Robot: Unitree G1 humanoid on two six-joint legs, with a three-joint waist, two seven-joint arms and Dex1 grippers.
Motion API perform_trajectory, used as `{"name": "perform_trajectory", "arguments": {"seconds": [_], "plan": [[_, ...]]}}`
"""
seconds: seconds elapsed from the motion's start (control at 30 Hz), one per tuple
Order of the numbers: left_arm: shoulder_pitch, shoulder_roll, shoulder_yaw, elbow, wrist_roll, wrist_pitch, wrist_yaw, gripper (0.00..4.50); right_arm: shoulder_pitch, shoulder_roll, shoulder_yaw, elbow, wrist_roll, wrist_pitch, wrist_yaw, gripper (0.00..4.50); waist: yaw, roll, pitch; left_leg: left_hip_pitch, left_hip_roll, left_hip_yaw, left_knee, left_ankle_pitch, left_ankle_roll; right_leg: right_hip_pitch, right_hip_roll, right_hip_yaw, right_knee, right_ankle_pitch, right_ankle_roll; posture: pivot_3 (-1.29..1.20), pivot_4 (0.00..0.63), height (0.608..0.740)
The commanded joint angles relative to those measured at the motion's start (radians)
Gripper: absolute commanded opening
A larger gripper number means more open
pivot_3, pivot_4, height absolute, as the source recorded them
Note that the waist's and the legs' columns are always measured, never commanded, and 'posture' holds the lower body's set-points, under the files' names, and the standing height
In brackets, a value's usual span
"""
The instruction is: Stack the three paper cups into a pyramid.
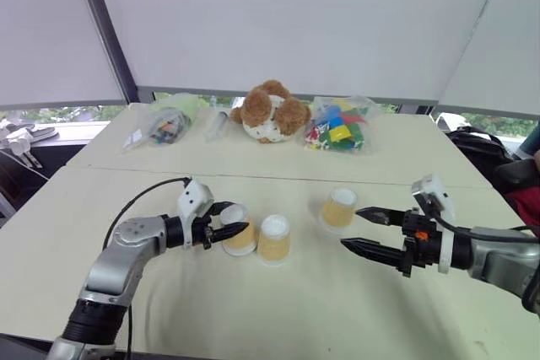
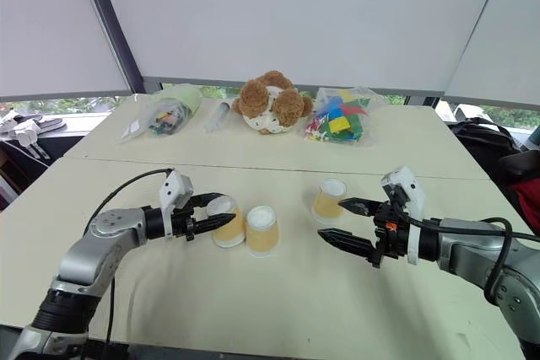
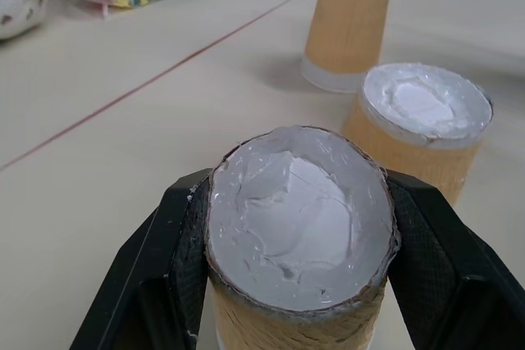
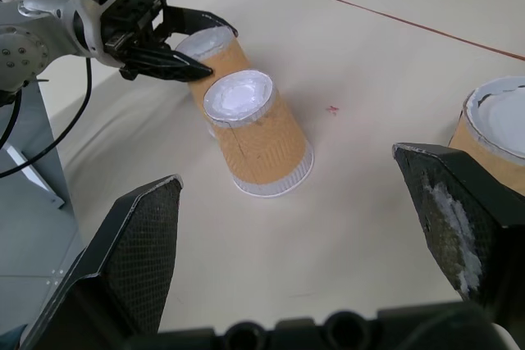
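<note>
Left pincer (image 1: 221,231): closed around the left cup (image 1: 239,229), which stands upside down on the table (image 1: 253,318).
Middle cup (image 1: 274,239): upside down, just beside the held one.
Right cup (image 1: 339,207): upside down, apart, farther right.
Right pincer (image 1: 364,231): wide, empty, near the right cup.
Progress: base pair nearly set; no cup on top yet.
Room: bare table nearer; teddy bear (image 1: 270,112) and bags well beyond.
</note>
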Motion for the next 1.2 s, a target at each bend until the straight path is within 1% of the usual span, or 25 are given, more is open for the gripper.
{"name": "perform_trajectory", "arguments": {"seconds": [0.03,0.3,0.33,0.37,0.4,0.43,0.57,0.67,0.73,0.83,0.9,0.97,1.07,1.2], "plan": [[0.007,0.003,-0.005,-0.041,-0.016,-0.017,0.002,2.35,-0.004,0.002,-0.017,-0.015,0.001,-0.014,0.0,4.5,0.001,0.0,0.0,0.0,0.0,0.0,0.0,0.0,0.0,0.0,0.0,0.0,0.0,0.0,0.0,0.0,0.15,0.74],[0.031,0.021,-0.037,-0.043,-0.011,-0.027,-0.015,2.35,-0.001,0.011,-0.011,-0.016,-0.003,-0.018,-0.009,4.5,0.0,0.0,0.0,0.0,0.0,0.0,0.0,0.0,0.0,0.0,0.0,0.0,0.0,0.0,0.0,0.0,0.15,0.74],[0.032,0.022,-0.038,-0.044,-0.012,-0.026,-0.017,3.38,-0.001,0.011,-0.01,-0.015,-0.005,-0.019,-0.009,4.5,0.0,0.0,0.0,0.0,0.0,0.0,0.0,0.0,0.0,0.0,0.0,0.0,0.0,0.0,0.0,0.0,0.15,0.74],[0.032,0.019,-0.036,-0.041,-0.008,-0.033,-0.01,3.74,-0.001,0.012,-0.009,-0.012,-0.007,-0.021,-0.008,4.5,0.0,0.0,0.0,0.0,0.0,0.0,0.0,0.0,0.0,0.0,0.0,0.0,0.0,0.0,0.0,0.0,0.15,0.74],[0.032,0.018,-0.034,-0.04,-0.005,-0.037,-0.006,4.23,-0.001,0.014,-0.008,-0.01,-0.01,-0.023,-0.008,4.5,0.0,0.0,0.0,0.0,0.0,0.0,0.0,0.0,0.0,0.0,0.0,0.0,0.0,0.0,0.0,0.0,0.15,0.74],[0.03,0.018,-0.032,-0.041,-0.007,-0.035,-0.005,4.41,-0.001,0.016,-0.006,-0.007,-0.015,-0.025,-0.007,4.5,0.0,0.0,0.0,0.0,0.0,0.0,0.0,0.0,0.0,0.0,0.0,0.0,0.0,0.0,0.0,0.0,0.15,0.74],[0.017,0.026,-0.009,-0.051,-0.015,-0.032,0.011,4.41,-0.002,0.028,-0.004,0.005,-0.032,-0.035,-0.008,4.5,0.001,0.0,0.0,0.0,0.0,0.0,0.0,0.0,0.0,0.0,0.0,0.0,0.0,0.0,0.0,0.0,0.15,0.74],[-0.001,0.074,0.034,-0.085,-0.041,-0.005,0.003,4.41,0.004,0.043,-0.004,0.028,-0.048,-0.049,0.001,4.5,0.0,0.0,0.0,0.0,0.0,0.0,0.0,0.0,0.0,0.0,0.0,0.0,0.0,0.0,0.0,0.0,0.15,0.74],[-0.001,0.124,0.057,-0.132,-0.072,0.037,-0.013,4.41,-0.001,0.057,-0.003,0.051,-0.061,-0.062,0.004,4.5,0.0,0.0,0.0,0.0,0.0,0.0,0.0,0.0,0.0,0.0,0.0,0.0,0.0,0.0,0.0,0.0,0.15,0.74],[0.025,0.231,0.098,-0.22,-0.139,0.132,-0.056,4.41,-0.013,0.078,0.009,0.105,-0.111,-0.108,0.004,4.5,-0.004,0.0,0.0,0.0,0.0,0.0,-0.001,0.0,0.0,0.0,0.0,0.0,0.0,0.0,0.0,0.0,0.15,0.74],[0.057,0.321,0.141,-0.271,-0.185,0.204,-0.093,4.41,-0.023,0.094,0.025,0.155,-0.167,-0.161,0.01,4.5,-0.005,0.0,0.0,0.0,0.0,0.0,-0.001,0.0,0.0,-0.001,0.0,0.0,0.0,0.0,0.0,0.0,0.15,0.74],[0.079,0.391,0.188,-0.29,-0.228,0.26,-0.117,4.41,-0.047,0.117,0.04,0.202,-0.205,-0.202,0.009,4.5,-0.007,0.0,0.0,0.001,0.0,0.001,-0.001,0.0,0.0,-0.001,0.0,0.001,0.0,0.0,0.0,0.0,0.15,0.74],[0.079,0.444,0.257,-0.297,-0.307,0.346,-0.117,4.41,-0.085,0.155,0.074,0.27,-0.255,-0.249,0.014,4.5,-0.004,0.0,0.0,0.001,0.001,0.001,-0.001,0.0,0.0,-0.001,0.0,0.0,0.0,0.0,0.0,0.0,0.15,0.74],[0.092,0.482,0.312,-0.364,-0.404,0.426,-0.116,4.41,-0.16,0.223,0.115,0.39,-0.326,-0.322,0.003,4.5,-0.003,0.0,0.0,0.001,0.0,0.002,-0.001,0.0,0.0,-0.001,0.0,0.001,-0.001,0.0,0.0,0.0,0.15,0.74]]}}
